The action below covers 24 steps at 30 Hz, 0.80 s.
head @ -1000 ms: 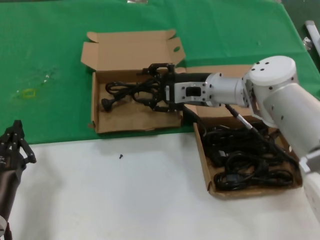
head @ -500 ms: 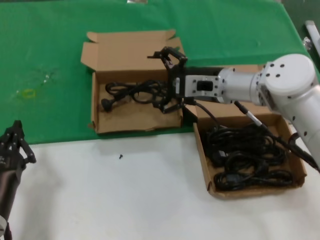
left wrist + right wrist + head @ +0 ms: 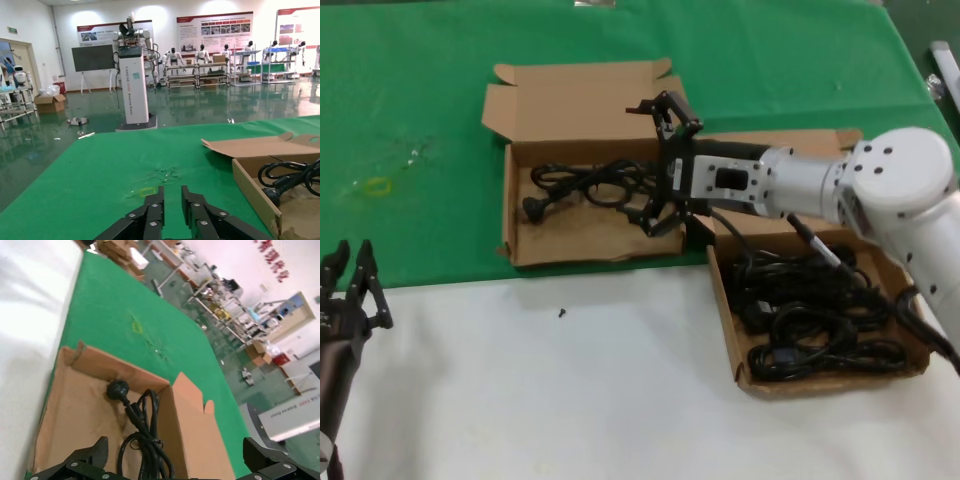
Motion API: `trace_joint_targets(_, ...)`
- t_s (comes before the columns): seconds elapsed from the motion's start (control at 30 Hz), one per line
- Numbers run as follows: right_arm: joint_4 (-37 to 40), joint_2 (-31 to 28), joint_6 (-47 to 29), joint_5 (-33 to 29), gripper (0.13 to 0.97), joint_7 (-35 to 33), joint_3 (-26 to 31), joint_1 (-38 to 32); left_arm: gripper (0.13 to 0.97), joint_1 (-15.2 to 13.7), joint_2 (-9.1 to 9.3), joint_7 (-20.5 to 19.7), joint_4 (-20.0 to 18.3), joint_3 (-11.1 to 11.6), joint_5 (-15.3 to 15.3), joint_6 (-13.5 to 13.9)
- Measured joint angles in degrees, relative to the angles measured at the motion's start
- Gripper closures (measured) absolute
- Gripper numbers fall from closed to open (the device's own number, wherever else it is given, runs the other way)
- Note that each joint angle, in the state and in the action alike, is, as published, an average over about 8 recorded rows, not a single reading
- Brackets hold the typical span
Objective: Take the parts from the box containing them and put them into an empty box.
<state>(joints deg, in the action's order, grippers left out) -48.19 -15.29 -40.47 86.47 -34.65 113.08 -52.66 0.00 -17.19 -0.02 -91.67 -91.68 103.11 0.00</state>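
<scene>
The right gripper [image 3: 663, 165] hangs with its jaws spread wide and holding nothing, over the right end of the left box [image 3: 582, 238], where one power cord [image 3: 585, 184] lies along the rear wall. The remaining cords [image 3: 817, 310] fill the right box [image 3: 728, 325] beside it on the surface [image 3: 540, 390]. The left gripper [image 3: 348, 285] waits at the near left corner, jaws slightly parted.

Your right gripper [image 3: 665, 163] has drawn back from over the coiled black power cord [image 3: 582, 184] toward the shallow brown cardboard box's [image 3: 582, 240] right wall, fingers now spread, cord released inside.
</scene>
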Motion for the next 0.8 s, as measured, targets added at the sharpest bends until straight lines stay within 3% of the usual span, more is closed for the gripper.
trace_joint_targets(0.2, -3.2, -0.1, 3.0, 1.2, 0.147, 2.6, -1.6, 3.9, 0.895, 0.0, 0.0, 0.0, 0.0, 0.0, 0.0, 0.0)
trace_joint_targets(0.5, -8.7, -0.4, 8.1, 3.3, 0.131, 6.9, -4.3, 10.5, 0.768, 0.0, 0.0, 0.0, 0.0, 0.0, 0.0, 0.0)
trace_joint_targets(0.8, -14.2, -0.6, 13.2, 5.4, 0.129, 11.3, -7.0, 17.2, 0.569, 0.0, 0.0, 0.0, 0.0, 0.0, 0.0, 0.0)
